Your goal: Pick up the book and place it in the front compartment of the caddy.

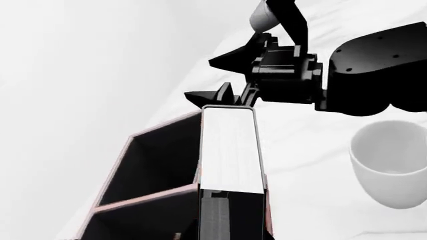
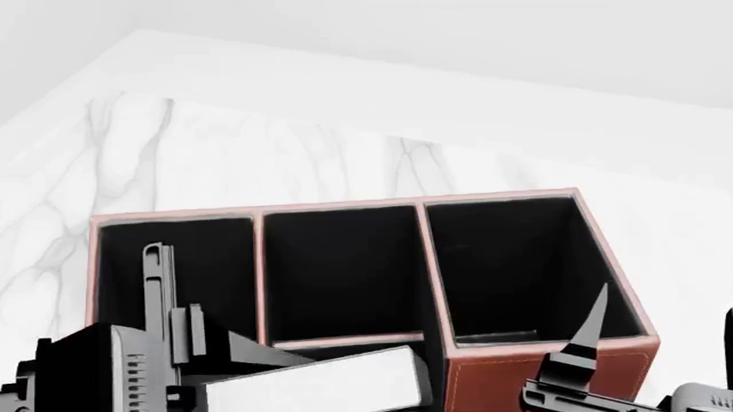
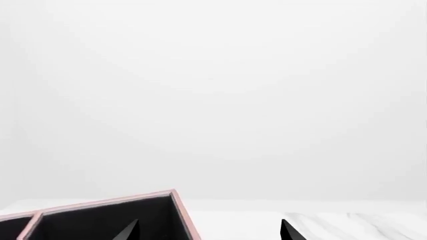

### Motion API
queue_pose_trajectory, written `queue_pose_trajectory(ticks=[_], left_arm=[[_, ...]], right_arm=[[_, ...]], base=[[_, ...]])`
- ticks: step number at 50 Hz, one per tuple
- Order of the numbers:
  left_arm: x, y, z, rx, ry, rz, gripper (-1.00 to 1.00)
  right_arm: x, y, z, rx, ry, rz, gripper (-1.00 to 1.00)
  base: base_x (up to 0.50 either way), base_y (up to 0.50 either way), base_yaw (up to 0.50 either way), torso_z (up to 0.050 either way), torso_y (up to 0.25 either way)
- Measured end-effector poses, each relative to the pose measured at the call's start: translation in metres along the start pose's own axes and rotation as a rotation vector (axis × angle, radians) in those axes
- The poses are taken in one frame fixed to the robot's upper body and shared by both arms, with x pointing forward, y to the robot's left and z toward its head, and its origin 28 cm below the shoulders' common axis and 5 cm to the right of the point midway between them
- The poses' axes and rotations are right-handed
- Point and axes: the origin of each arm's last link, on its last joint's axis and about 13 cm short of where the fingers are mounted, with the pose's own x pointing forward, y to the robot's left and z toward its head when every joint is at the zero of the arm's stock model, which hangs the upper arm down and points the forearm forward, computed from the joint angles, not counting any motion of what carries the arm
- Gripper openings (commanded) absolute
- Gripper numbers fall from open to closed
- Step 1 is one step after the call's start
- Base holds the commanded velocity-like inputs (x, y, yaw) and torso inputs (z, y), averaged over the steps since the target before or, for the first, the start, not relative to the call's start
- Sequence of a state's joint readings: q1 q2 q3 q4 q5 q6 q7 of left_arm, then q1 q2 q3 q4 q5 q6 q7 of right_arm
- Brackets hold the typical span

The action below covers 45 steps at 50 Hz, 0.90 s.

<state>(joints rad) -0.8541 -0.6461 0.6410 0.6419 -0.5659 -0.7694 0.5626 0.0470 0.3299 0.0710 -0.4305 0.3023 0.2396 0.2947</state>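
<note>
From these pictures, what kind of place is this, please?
Probably a simulated desk or counter, bare and rendered: a white marble-veined tabletop, a reddish-brown leather-look caddy with black compartments, a plain white mug, and blank white walls.

Your left gripper (image 2: 184,378) was clamped on the book (image 2: 309,384); your right gripper (image 3: 208,230) hung beside it, fingers spread

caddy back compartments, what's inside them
The reddish-brown leather-look caddy shows only black walls in its three back compartments. The left gripper and white-edged black book cover the front compartment.
</note>
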Motion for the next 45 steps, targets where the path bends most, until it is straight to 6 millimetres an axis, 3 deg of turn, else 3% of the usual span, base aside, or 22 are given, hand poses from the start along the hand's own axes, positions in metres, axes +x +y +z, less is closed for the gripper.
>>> queue_pose_trajectory(ticks=[23, 45], left_arm=[[0.017, 0.049, -0.008, 0.200, 0.045, 0.122, -1.00], [0.039, 0.067, -0.027, 0.295, 0.091, 0.145, -1.00]], right_arm=[[0.000, -0.001, -0.002, -0.012, -0.004, -0.004, 1.00], [0.001, -0.002, -0.004, -0.018, -0.007, -0.011, 1.00]], base=[[0.00, 0.00, 0.00, 0.000, 0.001], [0.00, 0.00, 0.00, 0.001, 0.001]])
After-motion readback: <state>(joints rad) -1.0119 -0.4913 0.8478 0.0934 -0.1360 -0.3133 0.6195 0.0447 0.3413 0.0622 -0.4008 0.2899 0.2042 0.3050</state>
